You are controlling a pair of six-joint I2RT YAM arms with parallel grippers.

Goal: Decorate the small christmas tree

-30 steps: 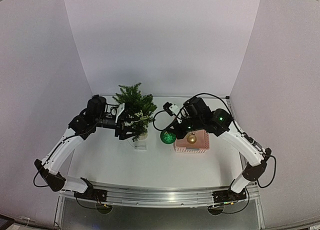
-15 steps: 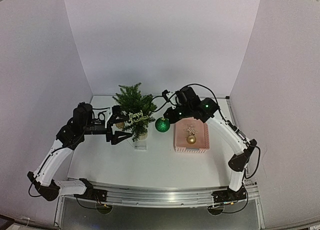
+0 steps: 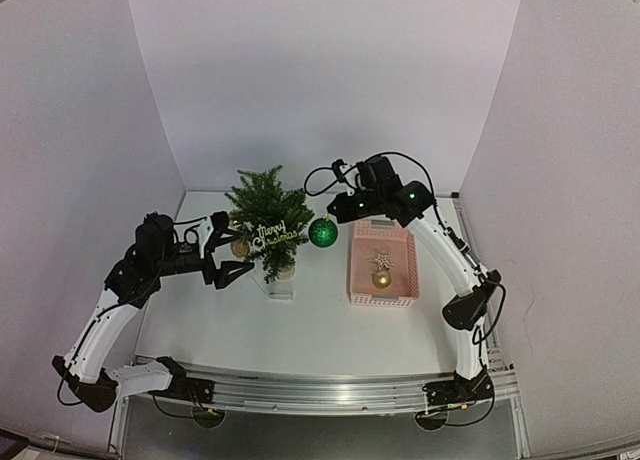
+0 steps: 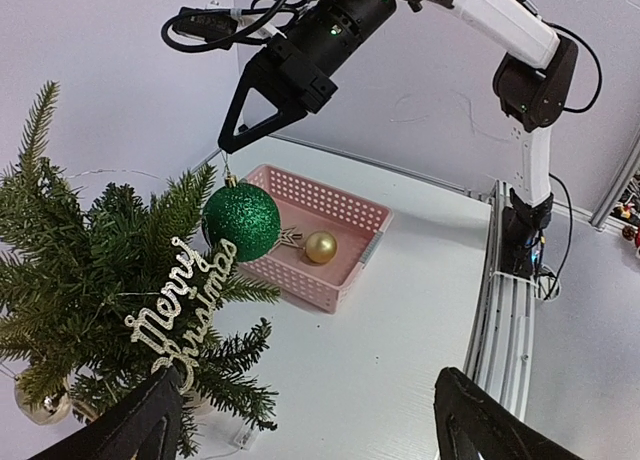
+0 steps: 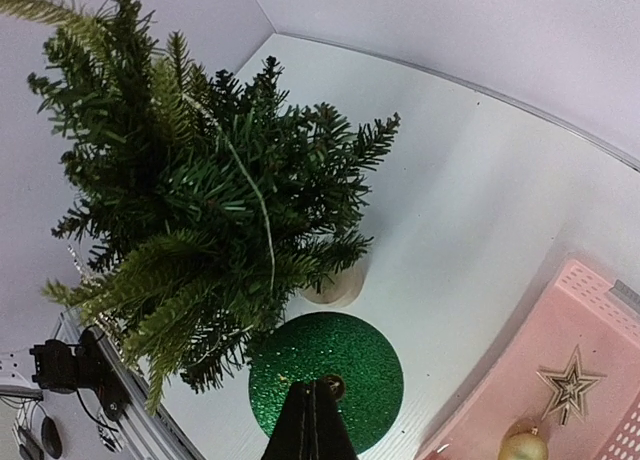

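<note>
The small christmas tree (image 3: 268, 220) stands upright on the white table (image 3: 320, 330), just beyond the tips of my left gripper (image 3: 230, 247) and to the left of my right gripper (image 3: 330, 216). My left fingers (image 4: 130, 430) are spread wide with nothing between them, pointing at the tree's lower branches. Close ahead of them a gold ball (image 3: 240, 248) hangs low on the tree. A glittery "Merry Christmas" sign (image 4: 180, 310) lies across the branches a little further right. Past the sign, a green glitter ball (image 3: 322, 232) hangs right beside the tree's outer twigs; I cannot tell whether it touches them. It dangles straight below my right fingers (image 5: 300, 430), which are pinched together on the loop at its cap. To the right of those fingers and lower down, a pink basket (image 3: 380, 300) sits on the table, apart from the tree. Inside it lie a pale star (image 3: 380, 260) and a second gold ball (image 3: 382, 278), the ball nearer my bases.
</note>
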